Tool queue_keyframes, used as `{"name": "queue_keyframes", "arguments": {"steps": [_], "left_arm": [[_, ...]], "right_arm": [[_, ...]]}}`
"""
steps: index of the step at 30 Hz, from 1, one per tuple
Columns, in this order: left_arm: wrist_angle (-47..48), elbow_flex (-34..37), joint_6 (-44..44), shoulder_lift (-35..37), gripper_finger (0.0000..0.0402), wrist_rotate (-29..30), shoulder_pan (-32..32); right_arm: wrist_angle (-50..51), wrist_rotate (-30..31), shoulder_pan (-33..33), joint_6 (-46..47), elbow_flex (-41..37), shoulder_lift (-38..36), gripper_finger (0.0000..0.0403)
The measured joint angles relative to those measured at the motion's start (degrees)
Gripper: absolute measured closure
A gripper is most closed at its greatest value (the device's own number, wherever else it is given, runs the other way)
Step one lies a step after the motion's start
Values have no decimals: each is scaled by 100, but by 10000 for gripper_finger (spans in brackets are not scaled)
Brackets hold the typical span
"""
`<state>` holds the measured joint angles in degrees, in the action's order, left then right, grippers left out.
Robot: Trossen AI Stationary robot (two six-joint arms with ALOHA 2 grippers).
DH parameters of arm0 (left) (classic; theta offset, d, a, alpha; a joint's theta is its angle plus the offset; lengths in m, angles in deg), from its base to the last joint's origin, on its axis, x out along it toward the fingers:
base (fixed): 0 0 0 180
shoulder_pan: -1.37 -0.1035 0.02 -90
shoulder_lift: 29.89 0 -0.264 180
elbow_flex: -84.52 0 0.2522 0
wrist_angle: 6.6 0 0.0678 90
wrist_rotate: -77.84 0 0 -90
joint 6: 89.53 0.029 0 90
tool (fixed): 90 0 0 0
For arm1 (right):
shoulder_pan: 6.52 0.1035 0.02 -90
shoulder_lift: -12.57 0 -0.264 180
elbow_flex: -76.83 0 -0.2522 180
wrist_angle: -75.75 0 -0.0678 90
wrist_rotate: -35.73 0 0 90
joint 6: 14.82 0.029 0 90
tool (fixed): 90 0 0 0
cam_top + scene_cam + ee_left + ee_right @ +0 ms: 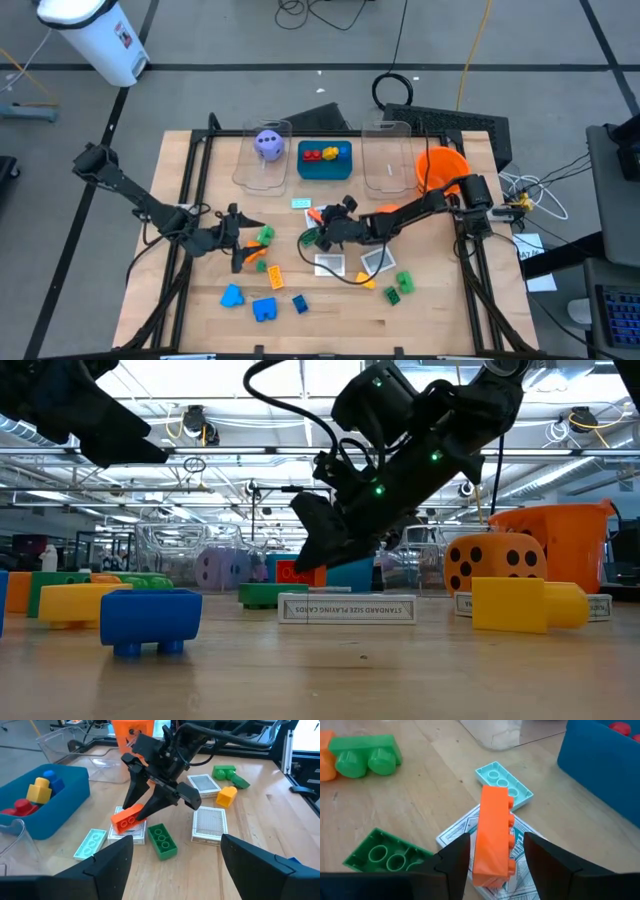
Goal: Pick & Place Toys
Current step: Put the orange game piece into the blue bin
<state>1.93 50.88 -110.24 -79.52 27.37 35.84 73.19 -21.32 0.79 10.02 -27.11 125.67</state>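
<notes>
My right gripper (492, 857) was closing around an orange brick (492, 837), its two fingers (452, 862) at the brick's sides, just above a patterned card pack (127, 831) near the table's middle. A dark green brick (162, 840) and a pale teal plate (90, 843) lay just beside that pack. My left gripper (243, 240) stood open nearby, holding nothing. Behind, the teal tray (305, 165) held red and yellow pieces.
</notes>
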Motion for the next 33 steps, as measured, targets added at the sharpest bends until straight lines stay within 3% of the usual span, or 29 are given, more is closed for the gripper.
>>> {"name": "queue_keyframes", "arguments": {"steps": [9,18,24,27,33], "left_arm": [[-105,0,-163,2,103,298,-74],[-94,0,-270,2,110,293,-389],[-99,0,-255,2,104,169,-759],[-183,0,-282,2,99,-436,-1113],[-576,-25,122,4,107,-2382,-2084]], "right_arm": [[39,-4,-14,-188,0,0,313],[-162,-4,-22,-921,-11,-134,312],[-712,-7,-4,-2130,-7,-719,311],[-768,0,143,-3066,0,-999,311],[-896,1,558,-4464,-2,-1060,312]]}}
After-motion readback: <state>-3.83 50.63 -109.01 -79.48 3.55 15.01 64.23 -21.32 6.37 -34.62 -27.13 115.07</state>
